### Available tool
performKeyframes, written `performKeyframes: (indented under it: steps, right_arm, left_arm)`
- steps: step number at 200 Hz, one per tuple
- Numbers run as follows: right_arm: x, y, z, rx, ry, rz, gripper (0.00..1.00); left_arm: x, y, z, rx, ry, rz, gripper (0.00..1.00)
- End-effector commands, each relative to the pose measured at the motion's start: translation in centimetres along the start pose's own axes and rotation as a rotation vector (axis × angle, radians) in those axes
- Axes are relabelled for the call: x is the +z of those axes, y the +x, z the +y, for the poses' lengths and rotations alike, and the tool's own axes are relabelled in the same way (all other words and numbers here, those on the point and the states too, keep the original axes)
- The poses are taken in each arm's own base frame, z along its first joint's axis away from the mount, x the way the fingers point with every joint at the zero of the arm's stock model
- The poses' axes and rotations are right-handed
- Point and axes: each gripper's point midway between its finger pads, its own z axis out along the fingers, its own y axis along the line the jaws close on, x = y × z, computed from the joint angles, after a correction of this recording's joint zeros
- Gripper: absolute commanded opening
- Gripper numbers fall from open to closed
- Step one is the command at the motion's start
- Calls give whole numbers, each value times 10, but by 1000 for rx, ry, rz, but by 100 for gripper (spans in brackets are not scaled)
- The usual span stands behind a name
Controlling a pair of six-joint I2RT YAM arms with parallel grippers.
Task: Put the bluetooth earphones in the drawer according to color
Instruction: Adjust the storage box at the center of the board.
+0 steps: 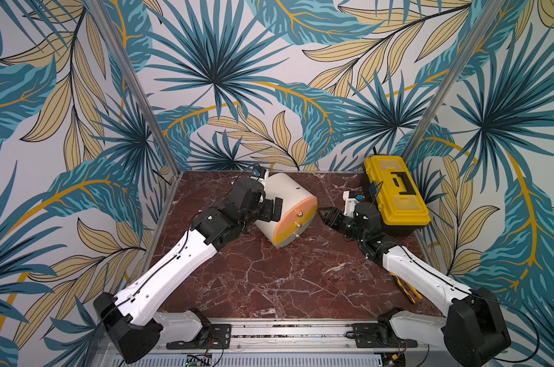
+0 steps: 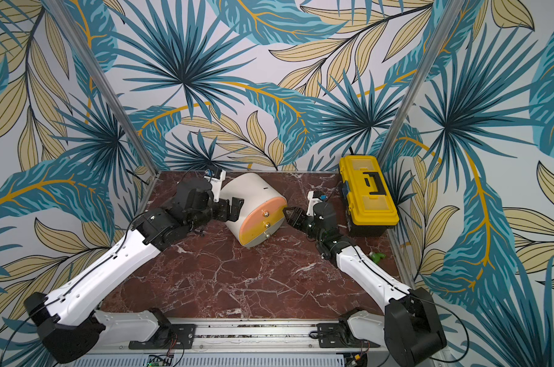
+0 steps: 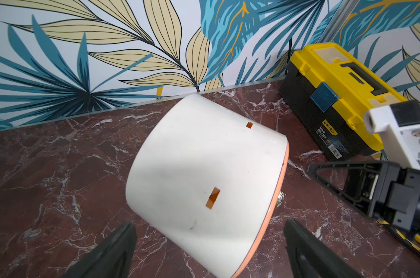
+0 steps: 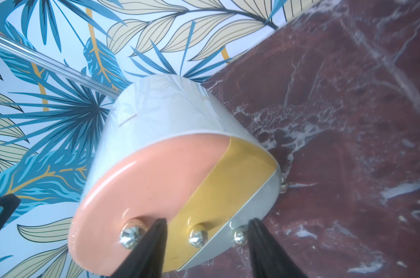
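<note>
The drawer is a cream round-topped cabinet standing at the back middle of the marble table. Its peach, yellow and grey fronts all sit flush. My left gripper is wide open, its fingers on either side of the cabinet's cream side wall without touching it. My right gripper is open at the drawer front. The yellow drawer's knob and the grey one lie between its fingers. The bluetooth earphones are out of view.
A yellow-and-black toolbox stands shut at the back right, close behind my right arm. A green-handled tool and yellow-black pliers lie along the right edge. Leaf-patterned walls close in three sides.
</note>
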Motion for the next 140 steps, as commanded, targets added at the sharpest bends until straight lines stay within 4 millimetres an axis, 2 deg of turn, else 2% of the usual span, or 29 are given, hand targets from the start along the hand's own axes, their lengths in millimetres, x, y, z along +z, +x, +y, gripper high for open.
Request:
performKeyframes:
  steps: [1,37,53,75,96,109,140]
  right_arm:
    - [-2,7,2,-71,17,126,69]
    - [14,-16,27,-105,-62,199,86]
    - [26,-27,27,-110,-72,217,91]
    - [46,-41,17,-102,-72,238,96]
    - [69,-56,7,-75,-106,269,96]
    - [84,-60,8,-55,-169,310,96]
    - [118,-54,5,17,-275,397,96]
  left_arm:
    - [-6,29,25,-84,-58,12,100]
    - [-32,70,52,-302,-42,-46,100]
    - [-35,85,54,-385,6,-67,100]
    - [-31,100,55,-452,27,-64,100]
    - [-23,106,55,-489,48,-59,100]
    - [-18,106,55,-522,69,-61,100]
    - [-11,97,62,-579,105,-84,100]
